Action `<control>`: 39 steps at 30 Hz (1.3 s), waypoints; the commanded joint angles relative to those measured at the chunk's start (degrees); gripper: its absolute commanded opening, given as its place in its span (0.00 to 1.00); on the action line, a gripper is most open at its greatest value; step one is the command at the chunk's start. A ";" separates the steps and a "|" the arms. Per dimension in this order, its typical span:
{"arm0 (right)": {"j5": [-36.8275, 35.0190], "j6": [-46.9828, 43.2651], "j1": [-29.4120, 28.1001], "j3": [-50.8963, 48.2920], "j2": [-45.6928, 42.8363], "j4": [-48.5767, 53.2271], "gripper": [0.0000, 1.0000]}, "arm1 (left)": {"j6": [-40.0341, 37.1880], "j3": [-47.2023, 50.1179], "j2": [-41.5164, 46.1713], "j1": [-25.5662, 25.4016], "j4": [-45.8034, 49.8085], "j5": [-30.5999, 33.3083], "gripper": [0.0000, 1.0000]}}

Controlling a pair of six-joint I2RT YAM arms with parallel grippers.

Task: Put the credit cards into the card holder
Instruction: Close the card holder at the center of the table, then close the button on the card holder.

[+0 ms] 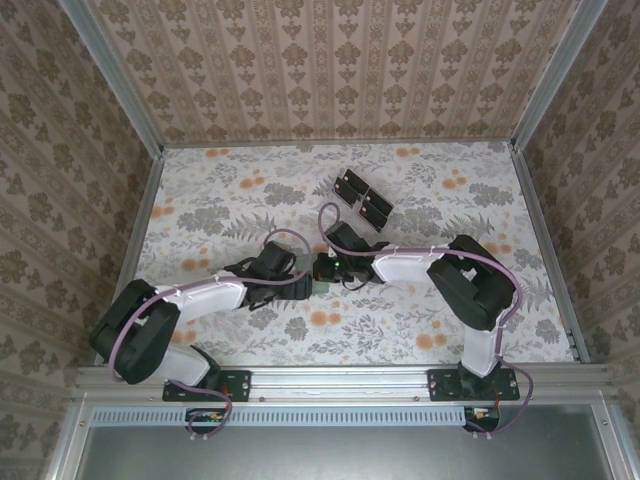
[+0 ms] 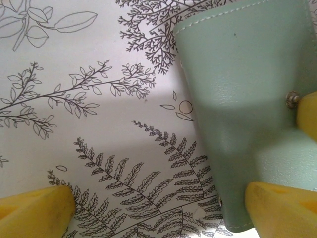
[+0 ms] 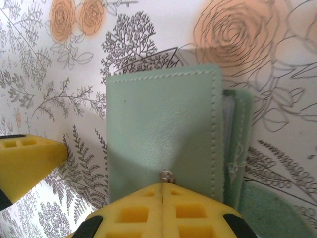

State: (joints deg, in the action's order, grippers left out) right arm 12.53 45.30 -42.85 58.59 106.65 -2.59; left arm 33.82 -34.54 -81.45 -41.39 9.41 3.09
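Right wrist cam: right end effector [image 3: 163, 191] fully closed, yellow pads together over the cover of the card holder [image 3: 158, 129] right at its metal snap stud [image 3: 166, 174]. Holder = pale green stitched wallet on the floral surface [image 1: 420, 330], top flap w/ a 2nd green layer sticking out along one side; can't tell what's in its pockets. Left wrist cam: left end effector [image 2: 158, 203] wide open, nothing held; one yellow finger [image 2: 282, 208] sits over the holder's near corner, the other out over bare surface, contact unclear. Top ext cam: both arms reach to mid-surface and the end effectors meet there, holder mostly hidden under them. Farther back, apart from the arms, a clear plastic tray [image 1: 366, 222] lies skewed to the surface edges; credit cards [image 1: 352, 186], black, lie inside it in two groups, count unclear.
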 commanded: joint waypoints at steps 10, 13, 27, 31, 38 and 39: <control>-6.01 -2.52 2.85 2.42 -13.58 9.82 0.28 | 0.98 1.06 -6.40 -0.03 2.37 1.38 1.00; -10.69 -5.78 2.89 5.29 -13.12 18.34 0.37 | 0.89 1.15 -6.67 -0.05 2.37 1.35 1.00; -12.62 -10.16 2.07 11.02 -4.36 27.86 0.32 | 0.63 1.49 -7.02 -0.15 1.92 0.69 1.00; -12.10 -10.06 1.98 10.94 -3.22 27.56 0.27 | 0.36 1.42 -7.18 -0.06 1.91 0.60 1.00; -11.47 -9.77 1.73 10.46 -2.86 26.95 0.18 | 0.28 1.46 -7.28 -0.14 1.84 0.46 1.00; -11.48 -9.62 1.72 10.34 -2.89 26.94 0.17 | 0.26 1.41 -7.26 -0.08 1.77 0.49 1.00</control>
State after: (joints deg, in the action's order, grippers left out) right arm 1.26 35.94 -40.77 67.79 103.15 22.98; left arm 34.02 -35.83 -83.59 -42.04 10.70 4.58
